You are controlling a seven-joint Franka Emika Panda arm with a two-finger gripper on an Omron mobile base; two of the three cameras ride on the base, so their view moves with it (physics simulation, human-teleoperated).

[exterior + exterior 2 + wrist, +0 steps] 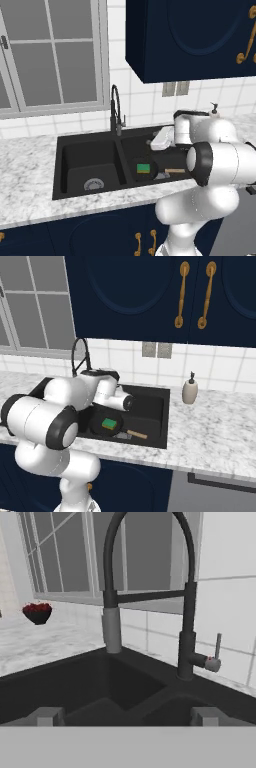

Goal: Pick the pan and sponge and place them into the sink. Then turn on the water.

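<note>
Here, reading from left to right in the left base view, we see a window (50, 50), then the speckled counter (25, 170) holding the black sink (62, 150), whose left basin contains a round drain (93, 184). The dark faucet (115, 107) rises behind the centre divider. In the right basin lies the pan (150, 167) with the green sponge (144, 168) resting inside it, the pan's light handle (175, 171) pointing right. The white arm (210, 155) reaches over this basin. Beyond the arm we see the top of a soap bottle (214, 109) against the tiled wall, beneath a dark blue cabinet (190, 35).

In the right base view the soap bottle (190, 390) stands on the counter well to the right of the sink.

In the hand view the gripper (127, 714) faces the faucet (185, 612) with its jaws spread wide and nothing between them; the small lever (217, 649) juts from the faucet's right side. A dark bowl (38, 613) sits on the far counter at left.
</note>
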